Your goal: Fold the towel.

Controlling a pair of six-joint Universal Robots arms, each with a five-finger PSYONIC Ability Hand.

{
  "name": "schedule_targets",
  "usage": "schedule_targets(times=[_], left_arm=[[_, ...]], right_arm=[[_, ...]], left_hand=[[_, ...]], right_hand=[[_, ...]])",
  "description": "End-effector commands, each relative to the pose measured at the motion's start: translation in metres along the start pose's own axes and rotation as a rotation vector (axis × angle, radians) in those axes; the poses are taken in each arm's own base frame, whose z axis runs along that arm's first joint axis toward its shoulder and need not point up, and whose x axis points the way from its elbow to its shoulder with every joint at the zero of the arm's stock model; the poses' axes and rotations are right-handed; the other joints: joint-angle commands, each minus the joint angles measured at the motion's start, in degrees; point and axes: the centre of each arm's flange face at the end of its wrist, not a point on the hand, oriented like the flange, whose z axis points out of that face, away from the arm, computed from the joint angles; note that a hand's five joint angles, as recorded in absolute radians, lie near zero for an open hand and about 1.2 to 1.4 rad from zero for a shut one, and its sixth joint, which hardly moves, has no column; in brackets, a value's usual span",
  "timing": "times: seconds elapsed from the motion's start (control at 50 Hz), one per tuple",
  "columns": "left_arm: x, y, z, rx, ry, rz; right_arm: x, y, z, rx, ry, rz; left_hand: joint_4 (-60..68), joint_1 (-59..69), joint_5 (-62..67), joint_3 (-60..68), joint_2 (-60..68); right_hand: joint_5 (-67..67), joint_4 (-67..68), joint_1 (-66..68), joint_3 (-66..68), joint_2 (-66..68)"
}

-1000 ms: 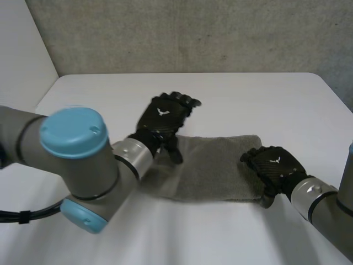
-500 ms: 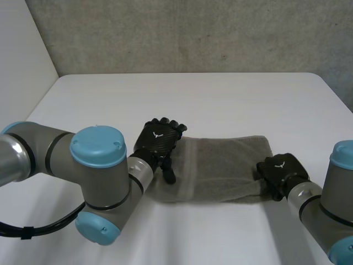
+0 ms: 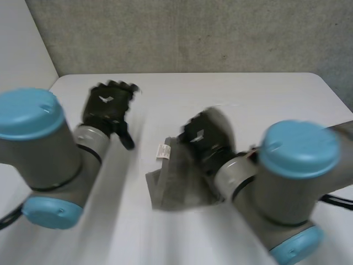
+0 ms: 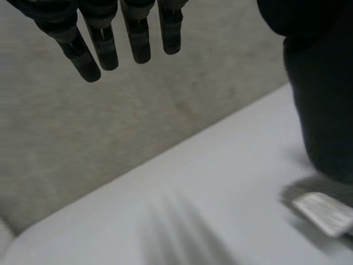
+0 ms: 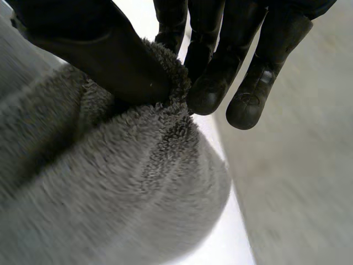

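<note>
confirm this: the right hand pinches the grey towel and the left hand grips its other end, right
Not quite. The right hand does pinch the grey towel, but the left hand grips nothing: the left wrist view shows it open and empty.

White tag (image 3: 163, 150) on towel (image 3: 174, 187), print too small to read

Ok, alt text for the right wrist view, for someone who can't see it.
The right hand pinches a bunched edge of the grey towel between thumb and fingers. The fluffy towel bulges under the palm, with a strip of white table beside it.
</note>
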Motion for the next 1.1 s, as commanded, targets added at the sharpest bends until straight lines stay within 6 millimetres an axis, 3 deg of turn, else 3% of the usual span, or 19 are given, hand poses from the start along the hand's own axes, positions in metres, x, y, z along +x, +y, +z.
schedule_targets(times=[0.02, 0.1, 0.12, 0.14, 0.16, 0.18, 0.2, 0.22, 0.24, 0.26, 0.3, 0.44, 0.52, 0.64, 0.8, 0.88, 1.0, 1.04, 1.1], left_arm=[[-0.034, -0.012, 0.001, 0.03, -0.082, -0.06], [-0.032, -0.007, -0.002, 0.017, -0.064, -0.077], [-0.029, -0.006, -0.002, 0.014, -0.052, -0.076], [-0.027, -0.005, -0.003, 0.014, -0.039, -0.077], [-0.027, -0.005, -0.003, 0.014, -0.039, -0.077], [-0.025, -0.004, -0.003, 0.016, -0.026, -0.077], [-0.021, -0.006, -0.002, 0.023, -0.006, -0.081], [-0.021, -0.006, -0.002, 0.023, -0.006, -0.082], [-0.016, -0.009, -0.003, 0.037, 0.017, -0.09], [-0.016, -0.009, -0.003, 0.037, 0.017, -0.091], [-0.004, -0.012, -0.003, 0.054, 0.065, -0.124], [0.018, -0.003, -0.001, 0.032, 0.124, -0.193], [0.053, 0.019, -0.004, -0.029, 0.228, -0.192], [0.074, 0.054, -0.004, -0.121, 0.268, -0.165], [0.08, 0.086, -0.002, -0.208, 0.273, -0.145], [0.08, 0.088, -0.003, -0.225, 0.273, -0.143], [0.072, 0.068, -0.004, -0.22, 0.261, -0.144], [0.069, 0.057, -0.006, -0.203, 0.255, -0.147], [0.057, 0.024, -0.012, -0.132, 0.237, -0.159]], right_arm=[[-0.075, 0.0, -0.001, 0.047, -0.291, -0.017], [-0.066, -0.002, -0.002, 0.04, -0.267, 0.014], [-0.051, -0.009, -0.005, 0.055, -0.228, 0.059], [-0.051, -0.009, -0.005, 0.055, -0.227, 0.06], [-0.032, -0.016, -0.008, 0.075, -0.174, 0.122], [-0.032, -0.016, -0.008, 0.076, -0.174, 0.122], [-0.006, -0.017, -0.014, 0.083, -0.104, 0.224], [-0.006, -0.017, -0.014, 0.083, -0.103, 0.225], [0.011, -0.014, -0.016, 0.082, -0.057, 0.292], [0.011, -0.014, -0.016, 0.082, -0.056, 0.293], [0.041, 0.0, -0.019, 0.041, 0.033, 0.465], [0.057, 0.037, -0.02, -0.071, 0.085, 0.685], [0.066, 0.059, -0.017, -0.124, 0.121, 0.799], [0.047, 0.08, -0.006, -0.196, 0.078, 0.829], [0.019, 0.104, 0.009, -0.281, 0.017, 0.844], [0.017, 0.105, 0.011, -0.296, 0.005, 0.84], [0.029, 0.097, 0.009, -0.285, 0.018, 0.825], [0.041, 0.088, 0.005, -0.252, 0.047, 0.813], [0.083, 0.051, -0.015, -0.117, 0.147, 0.773]], left_hand=[[-4.33, -4.05, -11.54, -2.83, -3.78], [-4.5, -4.22, -11.7, -3.0, -3.94], [-4.5, -4.22, -11.7, -3.0, -3.94], [-4.5, -4.22, -11.7, -3.0, -3.94], [-4.5, -4.22, -11.7, -3.0, -3.94], [-4.5, -4.22, -11.7, -3.0, -3.94], [-4.5, -4.22, -11.7, -3.0, -3.94], [-4.5, -4.22, -11.7, -3.0, -3.94], [-4.5, -4.22, -11.7, -3.0, -3.94], [-4.5, -4.22, -11.7, -3.0, -3.94], [-4.5, -4.22, -11.7, -3.0, -3.94], [-4.67, -4.39, -11.87, -3.16, -4.11], [-4.67, -4.39, -11.87, -3.16, -4.11], [-4.67, -4.39, -11.87, -3.16, -4.11], [-4.33, -4.05, -11.54, -2.83, -3.78], [-4.33, -4.05, -11.54, -2.83, -3.78], [-4.33, -4.05, -11.54, -2.83, -3.78], [-4.33, -4.05, -11.54, -2.83, -3.78], [-4.33, -4.05, -11.54, -2.83, -3.78]], right_hand=[[3.86, 3.27, 7.2, 3.33, 8.98], [-5.34, -5.92, -2.0, -5.86, -0.22], [-31.81, -32.4, -28.47, -32.34, -26.69], [-32.08, -32.67, -28.74, -32.6, -26.96], [-53.56, -54.15, -50.22, -54.09, -48.44], [-53.78, -54.37, -50.44, -54.3, -48.66], [-59.94, -60.53, -56.6, -60.47, -54.82], [-60.0, -60.59, -56.66, -60.53, -54.88], [-63.5, -64.09, -60.16, -64.03, -58.38], [-63.54, -64.13, -60.2, -64.06, -58.42], [-65.89, -66.47, -62.55, -66.41, -60.77], [-66.14, -66.73, -62.8, -66.67, -61.02], [-66.14, -66.73, -62.8, -66.67, -61.02], [-66.14, -66.73, -62.8, -66.67, -61.02], [-66.14, -66.73, -62.8, -66.67, -61.02], [-66.14, -66.73, -62.8, -66.67, -61.02], [-66.14, -66.73, -62.8, -66.67, -61.02], [-66.14, -66.73, -62.8, -66.67, -61.02], [-66.14, -66.73, -62.8, -66.67, -61.02]])
